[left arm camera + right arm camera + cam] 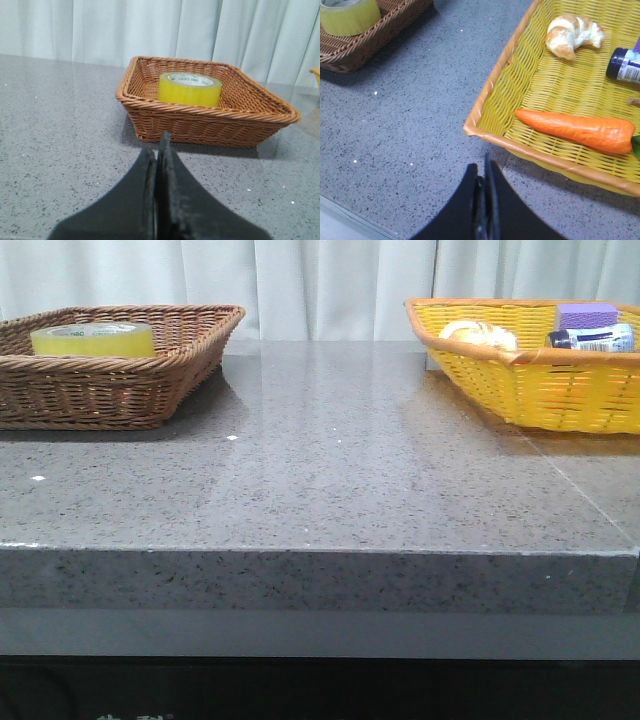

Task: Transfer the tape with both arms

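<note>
The yellow tape roll (pixel 92 339) stands in the brown wicker basket (pixel 110 390) at the table's far left; it also shows in the left wrist view (pixel 190 89) and at the edge of the right wrist view (pixel 349 15). My left gripper (pixel 159 150) is shut and empty, above the grey table, short of the brown basket (pixel 210 125). My right gripper (pixel 483 172) is shut and empty, above the table just outside the yellow basket (pixel 490 107). Neither arm shows in the front view.
The yellow basket (pixel 520 390) at the far right holds a croissant (pixel 572 34), an orange carrot (pixel 575 130), a dark bottle (pixel 626 65) and a purple block (pixel 587 316). The grey speckled table (pixel 330 460) lies between the baskets. White curtains hang behind.
</note>
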You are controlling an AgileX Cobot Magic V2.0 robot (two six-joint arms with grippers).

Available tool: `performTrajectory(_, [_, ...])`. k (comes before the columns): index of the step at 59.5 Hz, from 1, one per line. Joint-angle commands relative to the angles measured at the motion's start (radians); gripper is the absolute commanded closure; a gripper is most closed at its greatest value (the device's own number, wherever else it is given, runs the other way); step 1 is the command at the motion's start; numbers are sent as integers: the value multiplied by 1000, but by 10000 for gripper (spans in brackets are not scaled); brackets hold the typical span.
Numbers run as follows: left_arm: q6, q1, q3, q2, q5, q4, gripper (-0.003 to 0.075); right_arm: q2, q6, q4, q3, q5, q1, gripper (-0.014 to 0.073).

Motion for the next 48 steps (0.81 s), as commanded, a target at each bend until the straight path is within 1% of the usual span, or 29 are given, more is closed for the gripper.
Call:
performTrajectory(1, [-4,0,39,-20,-90,-12,740,-5,-7,-6,-27,-72,-7,662])
performTrajectory(22, [-4,0,39,-17,-83,-23,740,-5,-7,-6,-27,-72,-7,662])
performTrajectory(27, [-4,0,39,-17,-83,9,740,-5,-7,-6,-27,-72,-7,662])
performTrajectory(39, [-108,0,39,-17,-85,106,740,-5,-7,-6,-27,-72,-7,662])
performTrajectory(48, [-108,0,39,-17,-87,98,740,-5,-7,-6,-27,-72,-7,662])
